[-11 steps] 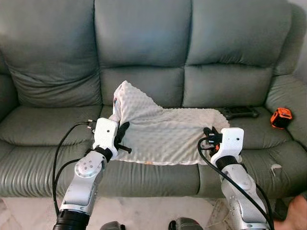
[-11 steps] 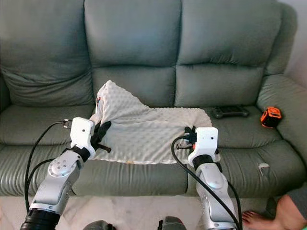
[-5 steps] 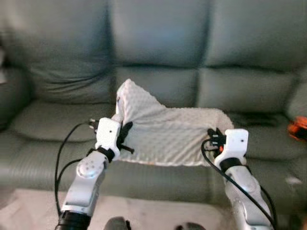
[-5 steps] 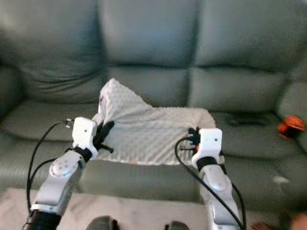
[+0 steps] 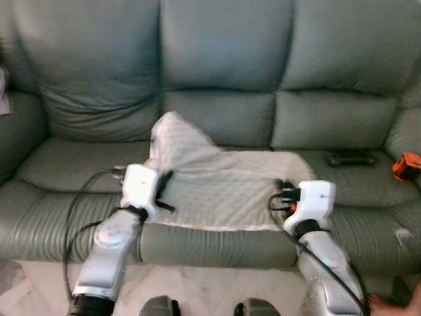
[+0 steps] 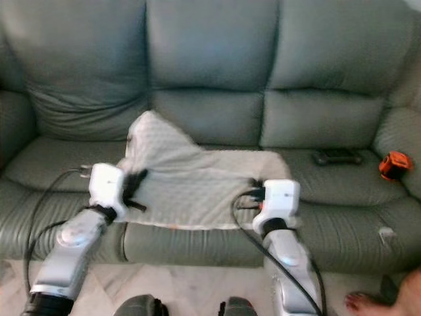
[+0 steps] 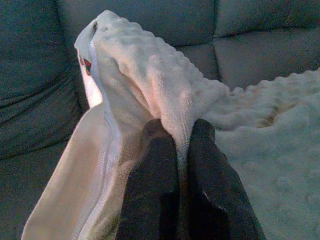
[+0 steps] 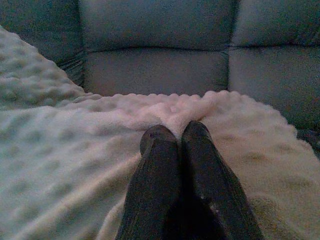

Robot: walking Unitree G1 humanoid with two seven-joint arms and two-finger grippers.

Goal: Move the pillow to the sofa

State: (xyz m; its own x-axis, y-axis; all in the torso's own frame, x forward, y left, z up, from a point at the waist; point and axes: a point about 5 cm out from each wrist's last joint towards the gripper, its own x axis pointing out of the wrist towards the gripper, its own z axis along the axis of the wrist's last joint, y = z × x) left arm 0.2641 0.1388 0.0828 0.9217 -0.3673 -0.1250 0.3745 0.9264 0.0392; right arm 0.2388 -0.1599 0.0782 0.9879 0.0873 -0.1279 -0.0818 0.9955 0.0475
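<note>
I see the pillow (image 5: 220,191), a limp cream cover of dimpled fleece, held up in front of the grey-green leather sofa (image 5: 223,72). My left gripper (image 7: 177,135) is clenched on its raised zipped corner; my right gripper (image 8: 175,136) pinches its opposite edge.

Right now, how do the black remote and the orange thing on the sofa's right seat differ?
The black remote is flat, dark and elongated, lying on the right seat near the backrest; the orange thing is smaller, chunkier and brightly coloured, sitting further right by the armrest. The remote is nearer the pillow than the orange thing is. Both rest on the sofa, untouched by either gripper.
</note>
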